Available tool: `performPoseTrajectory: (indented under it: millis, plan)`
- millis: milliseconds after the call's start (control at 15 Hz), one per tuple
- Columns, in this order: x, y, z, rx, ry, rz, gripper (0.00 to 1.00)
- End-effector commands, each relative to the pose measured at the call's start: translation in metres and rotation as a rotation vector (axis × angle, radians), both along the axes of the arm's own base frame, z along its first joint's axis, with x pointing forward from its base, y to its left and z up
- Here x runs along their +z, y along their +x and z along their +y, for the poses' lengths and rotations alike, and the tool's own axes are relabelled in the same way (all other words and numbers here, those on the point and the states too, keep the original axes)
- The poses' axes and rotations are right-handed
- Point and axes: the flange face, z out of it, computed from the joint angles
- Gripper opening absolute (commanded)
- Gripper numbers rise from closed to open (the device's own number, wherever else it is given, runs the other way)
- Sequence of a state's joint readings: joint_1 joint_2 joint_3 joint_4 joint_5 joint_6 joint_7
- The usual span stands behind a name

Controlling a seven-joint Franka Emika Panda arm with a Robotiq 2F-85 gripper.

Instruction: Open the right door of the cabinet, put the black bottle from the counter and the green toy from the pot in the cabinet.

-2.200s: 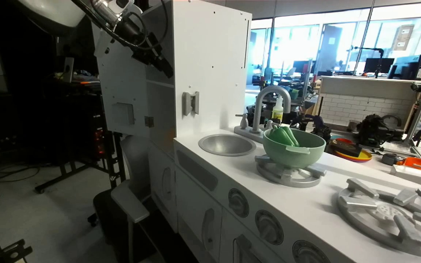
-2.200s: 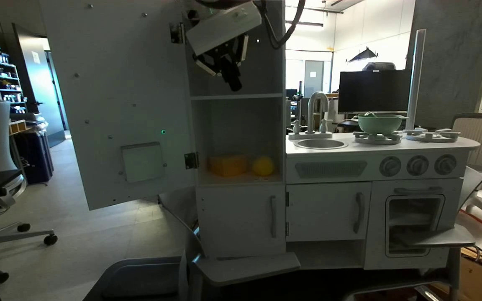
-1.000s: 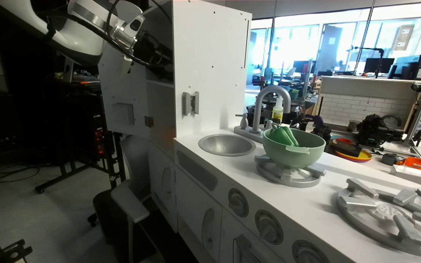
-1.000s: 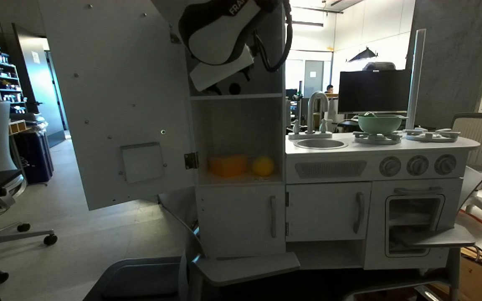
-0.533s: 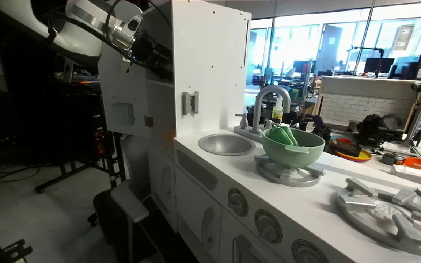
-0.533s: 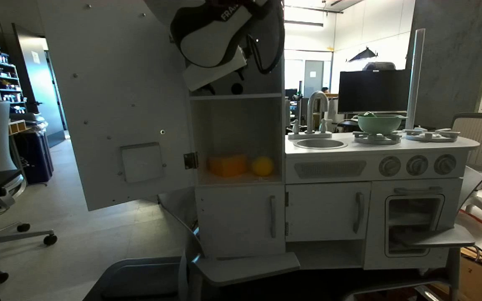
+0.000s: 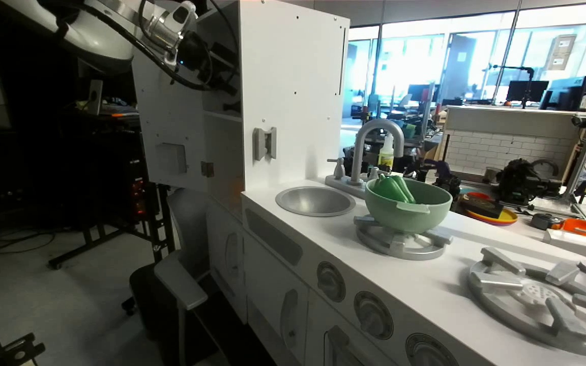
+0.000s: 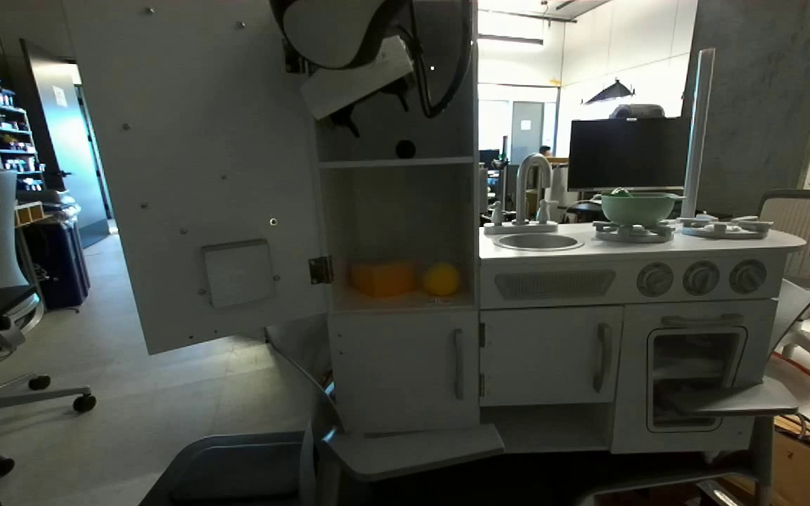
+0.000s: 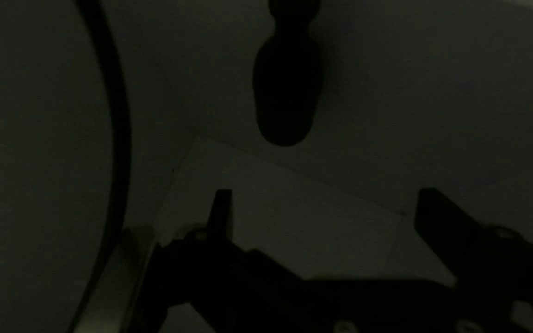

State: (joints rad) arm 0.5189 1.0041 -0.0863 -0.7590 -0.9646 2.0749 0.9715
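Cabinet door (image 8: pixel 194 169) open; gripper (image 9: pixel 325 194) spread wide, nothing held. Black bottle (image 9: pixel 287 88) lies in the cabinet (image 7: pixel 293 66), 12 o'clock of gripper in wrist view; bottle step likely done. Next: back out, then fetch green toy (image 7: pixel 392 190) from pot (image 7: pixel 407 220), 4 o'clock of gripper in an exterior view.

Matt white cabinet (image 7: pixel 293 61) ahead of dull black fingers (image 9: pixel 437 222).
Beyond the fingers, the black bottle (image 9: pixel 287 88) is too dark to show its finish. Below them, the lower hinge (image 8: pixel 320 270) is dark metal and the orange block (image 8: pixel 382 279) matt. Well apart from them, the surface (image 7: pixel 425 279) is smooth white, the sink (image 7: pixel 315 201) satin metallic, the pot (image 7: pixel 407 219) matt, plastic-looking, the green toy pepper (image 7: pixel 390 188) smooth.
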Motion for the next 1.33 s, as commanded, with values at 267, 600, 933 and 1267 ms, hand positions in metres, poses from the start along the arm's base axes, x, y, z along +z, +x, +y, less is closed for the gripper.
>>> performPoseTrajectory:
  millis: [267, 600, 933, 1267]
  plan:
    - [0.066, -0.046, 0.003, 0.191, 0.021, 0.328, 1.0]
    - [0.111, -0.095, -0.031, 0.28, -0.001, 0.554, 1.0]
    - [0.119, -0.15, -0.08, 0.342, 0.005, 0.803, 1.0]
    - [0.104, -0.213, -0.128, 0.304, 0.056, 0.977, 1.0]
